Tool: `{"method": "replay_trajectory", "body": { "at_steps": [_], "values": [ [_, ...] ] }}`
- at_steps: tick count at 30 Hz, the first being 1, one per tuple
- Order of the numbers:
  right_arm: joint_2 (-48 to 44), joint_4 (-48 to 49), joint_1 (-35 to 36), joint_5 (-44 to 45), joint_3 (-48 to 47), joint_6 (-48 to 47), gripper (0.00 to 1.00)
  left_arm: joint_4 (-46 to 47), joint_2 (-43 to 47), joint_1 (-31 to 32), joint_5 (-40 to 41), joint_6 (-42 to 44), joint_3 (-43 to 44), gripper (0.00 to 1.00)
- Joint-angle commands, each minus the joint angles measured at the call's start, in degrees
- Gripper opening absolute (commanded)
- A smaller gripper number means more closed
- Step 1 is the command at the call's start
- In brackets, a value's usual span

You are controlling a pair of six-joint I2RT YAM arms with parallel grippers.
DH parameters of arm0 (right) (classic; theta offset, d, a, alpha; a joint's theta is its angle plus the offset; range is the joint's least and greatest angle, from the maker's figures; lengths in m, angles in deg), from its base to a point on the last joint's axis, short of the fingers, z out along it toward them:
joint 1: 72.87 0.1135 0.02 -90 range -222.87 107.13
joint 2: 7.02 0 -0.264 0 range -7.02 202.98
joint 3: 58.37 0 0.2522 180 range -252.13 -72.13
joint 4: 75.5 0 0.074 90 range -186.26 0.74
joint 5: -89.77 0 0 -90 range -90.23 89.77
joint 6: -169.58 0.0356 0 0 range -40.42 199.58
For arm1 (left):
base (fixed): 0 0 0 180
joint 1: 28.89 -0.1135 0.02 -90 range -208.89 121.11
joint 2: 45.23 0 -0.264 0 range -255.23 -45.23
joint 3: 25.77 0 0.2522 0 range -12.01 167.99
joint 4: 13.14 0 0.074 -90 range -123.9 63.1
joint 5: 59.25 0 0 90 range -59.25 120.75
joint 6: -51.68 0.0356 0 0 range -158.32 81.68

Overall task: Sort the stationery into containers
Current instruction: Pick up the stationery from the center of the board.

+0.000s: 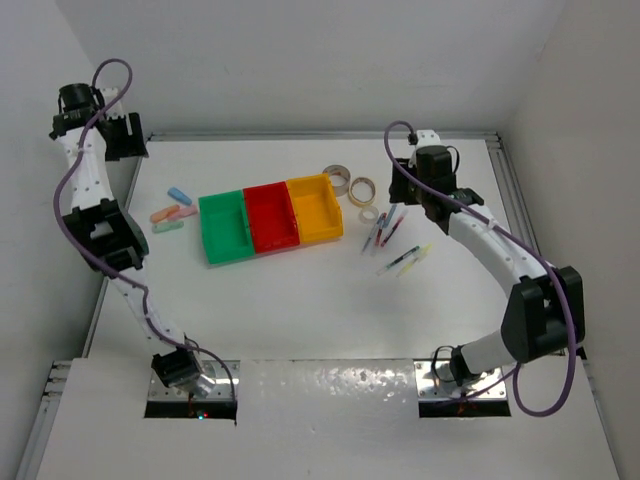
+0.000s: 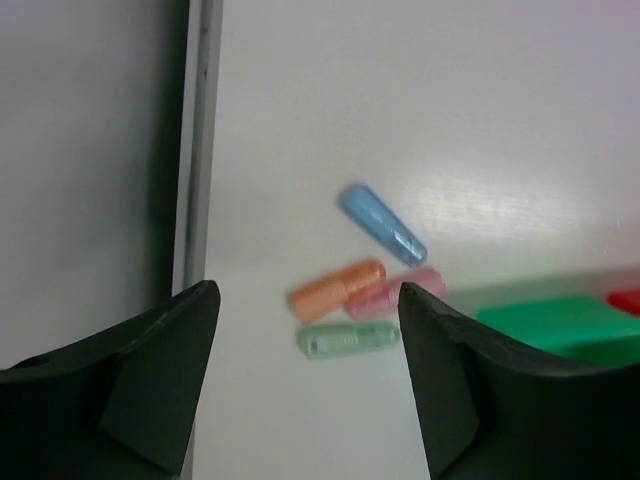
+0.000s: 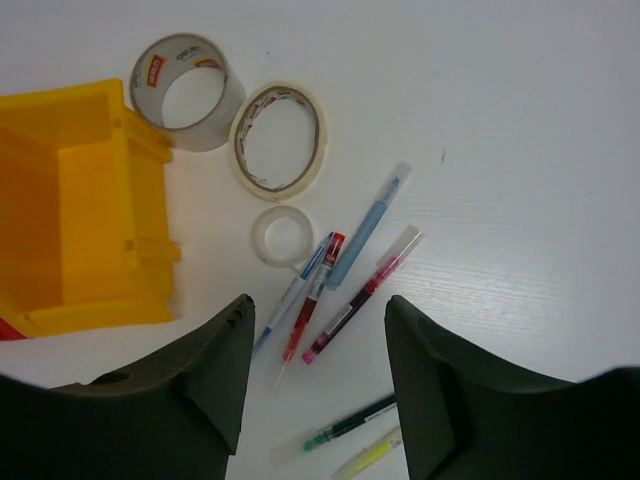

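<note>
Three joined bins stand mid-table: green [image 1: 225, 228], red [image 1: 272, 218], yellow [image 1: 317, 208]. Left of them lie short pastel blocks: blue [image 2: 383, 224], orange [image 2: 337, 288], pink [image 2: 395, 294], green [image 2: 345, 340]. My left gripper [image 2: 308, 300] is open and empty, high above and behind these blocks [image 1: 170, 212]. Right of the yellow bin [image 3: 150, 250] lie a clear tape roll [image 3: 225, 105], a tan ring [image 3: 237, 150], a small clear ring [image 3: 260, 240] and several pens [image 3: 312, 295]. My right gripper [image 3: 318, 320] is open and empty above the pens [image 1: 385, 232].
A green pen [image 3: 345, 428] and a yellow one [image 3: 375, 455] lie apart, nearer the front [image 1: 405, 262]. A metal rail [image 2: 195, 140] and a side wall border the table on the left. The left arm [image 1: 95, 215] rises along that wall.
</note>
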Motion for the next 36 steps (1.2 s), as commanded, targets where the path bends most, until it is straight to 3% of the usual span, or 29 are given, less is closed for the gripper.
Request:
{"method": "replay_trajectory", "body": {
  "at_steps": [1,5,6,9,13,19,23,30,31,36],
  "values": [
    [1.66,1.49,0.84,-1.86,-1.35,2.48,0.53,-12.37,-9.10,0.23,-4.06,-1.04,14.14,0.69],
    [4.56,0.00,2.69,0.16,-1.00,5.19,0.55,5.64,-2.79,3.13,1.73,-5.71,-9.53,0.77],
    [5.17,-0.27,2.86,0.17,-0.91,5.90,0.55,9.32,-2.70,3.92,2.16,-5.97,-11.25,0.77],
    [6.93,-1.32,3.66,-0.45,-1.26,8.54,0.55,10.59,-6.55,5.94,3.92,-9.56,-9.70,0.71],
    [7.99,-1.76,4.18,-2.29,-1.62,9.77,0.54,10.41,-13.67,5.95,5.85,-17.39,-4.77,0.69],
    [6.77,-1.76,5.41,-0.28,-1.36,9.25,0.54,18.75,-11.94,6.64,7.00,-21.36,-14.85,0.75],
    [6.24,-1.50,5.76,0.78,-1.09,9.42,0.54,20.17,-12.81,8.05,9.02,-22.50,-15.93,0.73],
    [5.27,-1.50,5.86,2.89,-1.44,9.25,0.54,20.96,-12.11,8.85,14.90,-23.73,-19.35,0.51],
    [5.01,-1.41,5.85,3.50,-1.44,9.25,0.54,20.87,-12.19,8.76,15.00,-23.99,-19.61,0.43],
    [4.30,-1.06,5.77,5.00,-1.18,8.54,0.54,21.31,-12.54,9.02,14.30,-24.52,-19.44,0.28]
  ]
}}
